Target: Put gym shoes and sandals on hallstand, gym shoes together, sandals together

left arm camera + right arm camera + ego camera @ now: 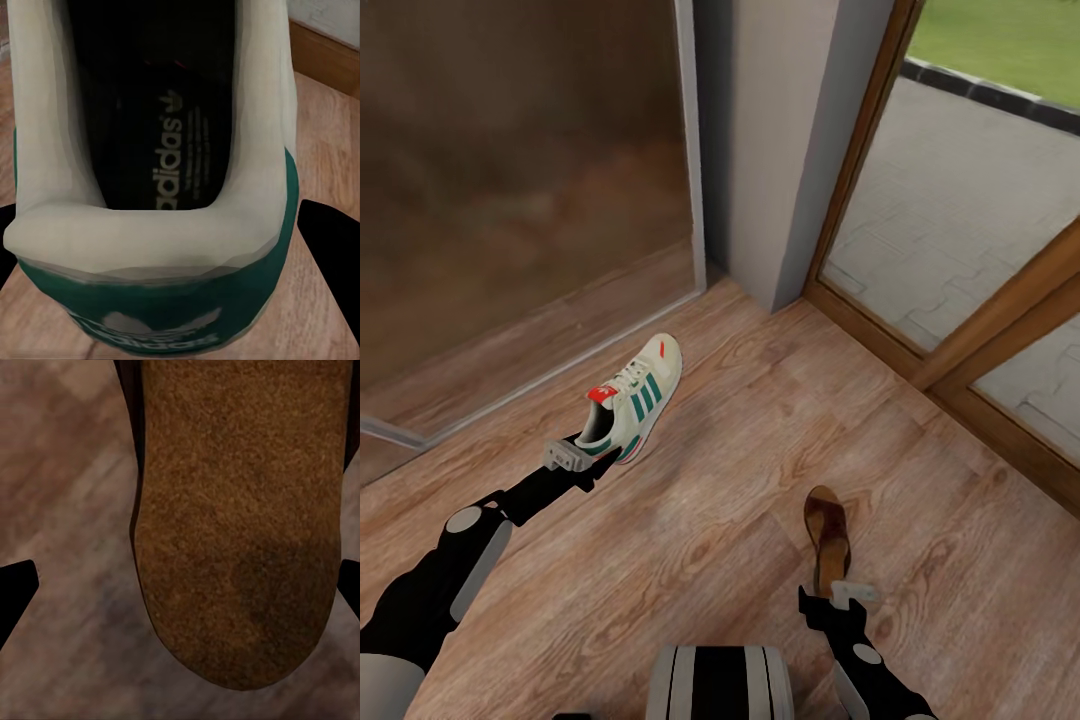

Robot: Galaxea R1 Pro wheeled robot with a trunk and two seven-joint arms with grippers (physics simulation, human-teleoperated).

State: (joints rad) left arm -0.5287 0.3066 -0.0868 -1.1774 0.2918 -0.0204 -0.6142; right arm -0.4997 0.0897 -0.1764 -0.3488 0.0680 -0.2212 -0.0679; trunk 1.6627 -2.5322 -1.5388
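- Corridor floor (760,450): light brown wood planks with visible grain, running from the glass panel at 10 o'clock to the wood-framed door glazing at 2 o'clock in the head view.
- Glass panel (520,180): large, brown-tinted, with a pale frame, taking up the upper left of the head view.
- Wall post (780,140): grey, upright at 12 o'clock, between the glass panel and the door frame (860,180).
- Gym shoe (635,398): cream-white with green side stripes and a red tongue tab, just left of centre in the head view, toe towards 1 o'clock, heel towards 7 o'clock. Whether it rests on the floor or is lifted cannot be told.
- Left gripper (598,462): at the shoe's heel. In the left wrist view the heel collar (150,240) sits between the two dark fingertips (330,247), which stand wide on either side; contact with the heel cannot be told.
- Sandal (826,535): dark brown with a tan insole, lying on the floor at 5 o'clock, well apart from the gym shoe, toe towards 12 o'clock.
- Right gripper (830,598): at the sandal's heel end. In the right wrist view the insole (240,525) lies between the fingertips (15,592), which are spread wider than the sandal and not touching it.
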